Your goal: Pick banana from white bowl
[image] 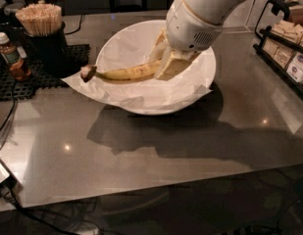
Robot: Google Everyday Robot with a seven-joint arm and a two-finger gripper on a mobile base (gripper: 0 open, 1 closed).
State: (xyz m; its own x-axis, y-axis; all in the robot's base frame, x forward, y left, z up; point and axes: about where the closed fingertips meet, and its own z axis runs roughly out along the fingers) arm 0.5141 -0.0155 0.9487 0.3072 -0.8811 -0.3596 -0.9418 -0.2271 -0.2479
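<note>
The banana point(124, 73) is yellow with a dark stem end pointing left. It hangs level above the white bowl point(141, 45), which is lined with crumpled white paper. My gripper point(166, 65) is shut on the banana's right end, over the right half of the bowl. The white arm comes down from the upper right and hides the bowl's back right rim.
A black cup of wooden sticks point(41, 26) and a small sauce bottle point(11, 55) stand on a black mat at the left. A black rack with packets point(286, 43) is at the right. A cable point(6, 126) runs along the left edge of the grey counter.
</note>
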